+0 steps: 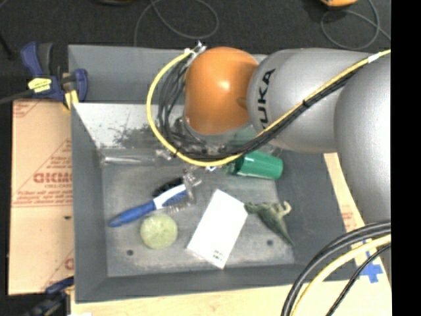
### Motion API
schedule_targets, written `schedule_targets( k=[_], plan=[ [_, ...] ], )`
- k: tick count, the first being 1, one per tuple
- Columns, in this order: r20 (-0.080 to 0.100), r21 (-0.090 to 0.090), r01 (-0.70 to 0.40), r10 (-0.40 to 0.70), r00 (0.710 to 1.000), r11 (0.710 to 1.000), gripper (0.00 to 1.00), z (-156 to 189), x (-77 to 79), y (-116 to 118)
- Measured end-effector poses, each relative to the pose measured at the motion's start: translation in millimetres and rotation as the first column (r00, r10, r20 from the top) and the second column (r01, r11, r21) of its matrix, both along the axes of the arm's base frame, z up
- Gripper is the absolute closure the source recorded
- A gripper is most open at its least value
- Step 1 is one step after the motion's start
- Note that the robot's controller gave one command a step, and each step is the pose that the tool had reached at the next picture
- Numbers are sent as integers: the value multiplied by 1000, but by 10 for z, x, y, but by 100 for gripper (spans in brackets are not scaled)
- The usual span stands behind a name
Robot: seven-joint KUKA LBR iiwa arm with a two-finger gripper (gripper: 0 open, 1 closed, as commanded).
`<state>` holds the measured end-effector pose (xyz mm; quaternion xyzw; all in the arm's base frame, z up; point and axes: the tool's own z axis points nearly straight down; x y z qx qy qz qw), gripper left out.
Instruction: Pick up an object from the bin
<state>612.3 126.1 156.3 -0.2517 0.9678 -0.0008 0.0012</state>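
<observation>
My gripper (191, 176) pokes out from under the arm's orange cover, low over the middle of the bin and mostly hidden by it. Directly below it lies a brush (148, 207) with a blue handle, white neck and dark bristles. The brush's head end is at the gripper and its handle points to the lower left. A pale green ball (159, 232) rests just below the brush. To the right of the ball lies a flat white box (218, 228).
A green cylinder-shaped container (260, 165) lies on its side at the right, partly under the arm. A small green toy animal (272, 216) lies by the right wall. The arm covers the bin's back right part.
</observation>
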Motion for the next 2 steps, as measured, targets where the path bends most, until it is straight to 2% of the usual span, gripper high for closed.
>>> schedule_targets(
  k=[1, 2],
  plan=[
    [10, 1, -101, 101, 995, 995, 0, -427, 11, 130],
    [14, 2, -254, 254, 967, 967, 100, -809, 9, 61]
  ],
)
